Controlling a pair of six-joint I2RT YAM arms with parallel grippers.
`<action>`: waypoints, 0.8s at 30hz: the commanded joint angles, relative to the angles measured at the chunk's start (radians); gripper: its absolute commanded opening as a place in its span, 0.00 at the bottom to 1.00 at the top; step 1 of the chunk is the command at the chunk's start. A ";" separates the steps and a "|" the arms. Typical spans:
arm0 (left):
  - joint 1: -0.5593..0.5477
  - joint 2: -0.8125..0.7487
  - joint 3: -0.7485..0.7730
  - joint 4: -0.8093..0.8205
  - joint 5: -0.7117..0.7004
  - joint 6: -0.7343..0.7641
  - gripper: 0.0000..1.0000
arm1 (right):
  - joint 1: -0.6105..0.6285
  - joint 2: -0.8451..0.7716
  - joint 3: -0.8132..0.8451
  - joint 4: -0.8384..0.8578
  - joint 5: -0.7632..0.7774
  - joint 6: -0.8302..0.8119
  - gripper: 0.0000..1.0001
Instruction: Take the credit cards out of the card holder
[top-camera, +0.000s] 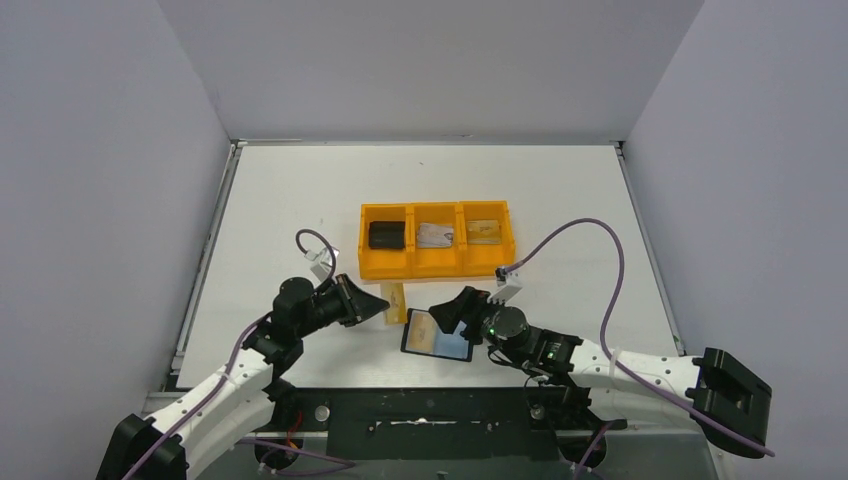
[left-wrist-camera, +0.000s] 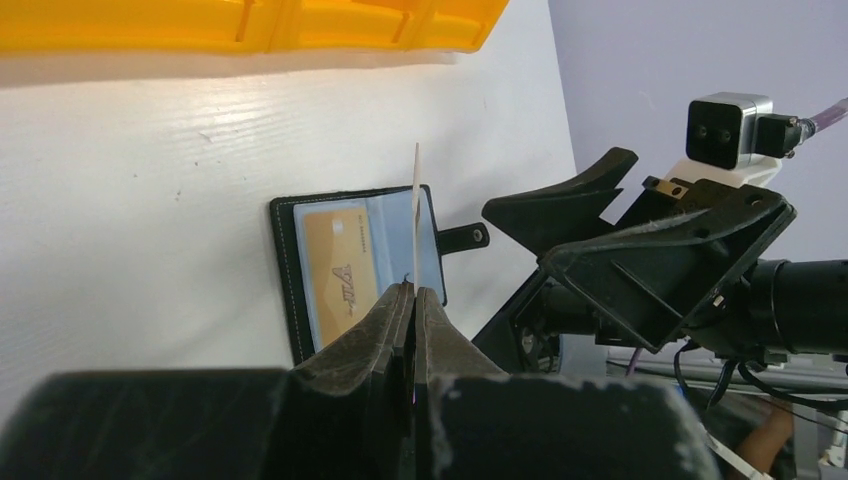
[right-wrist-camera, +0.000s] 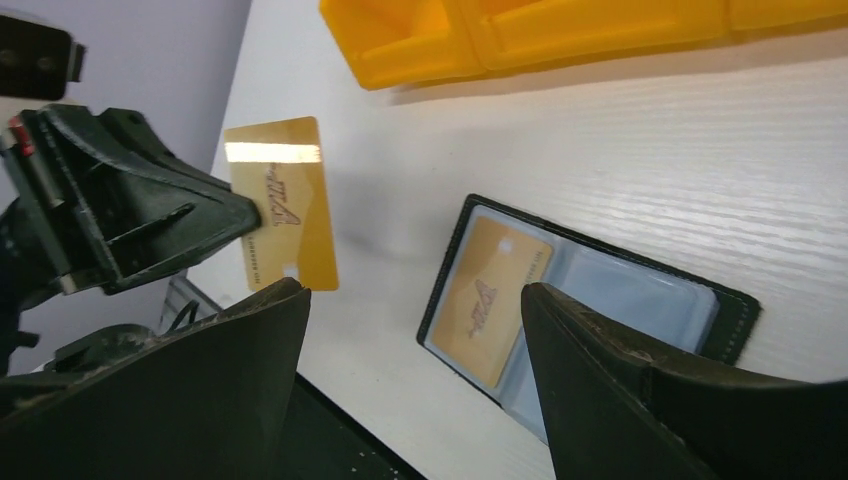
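Note:
The card holder (top-camera: 437, 338) lies open and flat on the white table, blue-grey pockets up. One gold credit card (right-wrist-camera: 489, 296) still sits in its left pocket (left-wrist-camera: 340, 275). Left of the holder, my left gripper (top-camera: 378, 304) is shut on a second gold credit card (top-camera: 396, 302), held clear of the table. That card shows edge-on (left-wrist-camera: 416, 215) in the left wrist view and face-on (right-wrist-camera: 280, 212) in the right wrist view. My right gripper (right-wrist-camera: 412, 292) is open with nothing between its fingers, hovering over the holder's right half (top-camera: 458, 316).
The orange three-compartment tray (top-camera: 436, 266) stands just behind both grippers. It holds a black block (top-camera: 386, 235), a silvery card (top-camera: 435, 235) and a gold card (top-camera: 483, 230). The table's near edge runs just below the holder.

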 joint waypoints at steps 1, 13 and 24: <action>0.013 -0.002 -0.010 0.193 0.088 -0.045 0.00 | -0.006 -0.002 -0.007 0.207 -0.100 -0.053 0.78; 0.013 0.032 -0.038 0.384 0.224 -0.113 0.00 | -0.101 0.081 0.032 0.365 -0.333 -0.059 0.66; 0.014 0.057 -0.047 0.462 0.265 -0.151 0.00 | -0.111 0.191 0.067 0.503 -0.479 -0.065 0.55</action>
